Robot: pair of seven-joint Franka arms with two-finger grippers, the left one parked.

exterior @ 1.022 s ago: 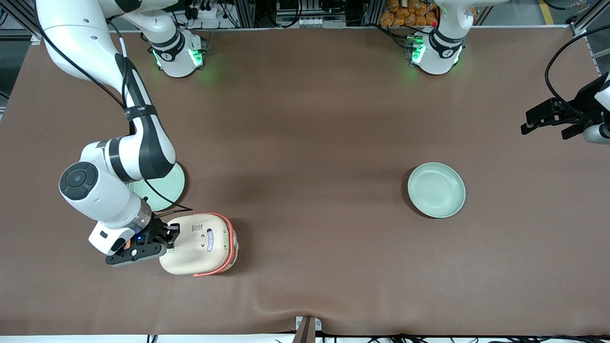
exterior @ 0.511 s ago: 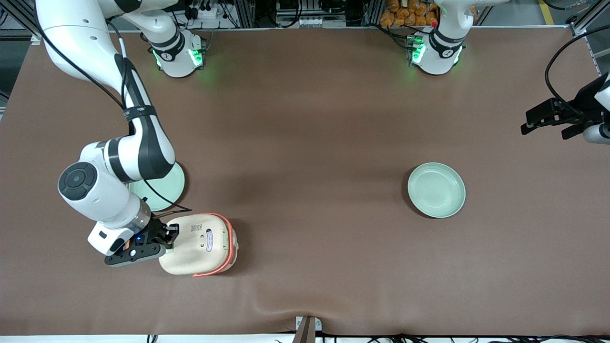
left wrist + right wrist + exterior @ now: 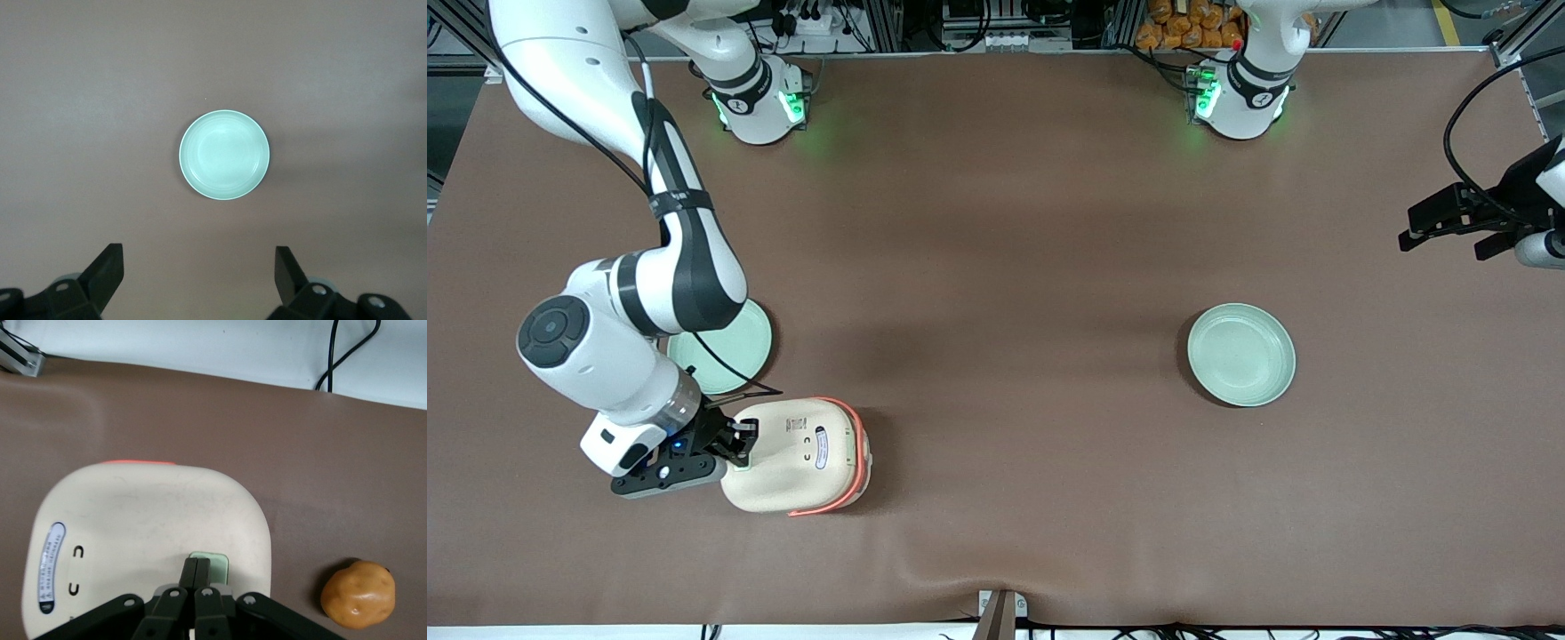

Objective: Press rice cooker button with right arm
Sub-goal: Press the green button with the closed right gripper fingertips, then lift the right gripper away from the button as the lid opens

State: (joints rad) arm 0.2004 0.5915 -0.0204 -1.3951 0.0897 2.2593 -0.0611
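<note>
Pincer (image 3: 197, 577) closed, tips touching button (image 3: 212, 565) on rice cooker (image 3: 143, 540) lid edge.

The right arm (image 3: 605, 356) is swinging out toward about 9 o'clock in the front view: its round black joint cap (image 3: 553, 331) has slid that way and a touch up-frame over the last second. The end effector (image 3: 738, 442) goes with it, backing off toward 9 o'clock along the cooker (image 3: 796, 455) edge, so less of it overlaps the cream lid now. Its fingers (image 3: 197, 575) are pressed together, tips right at the button (image 3: 212, 568). The cooker itself has barely moved. More of the green plate (image 3: 734, 351) beside the arm shows now.
</note>
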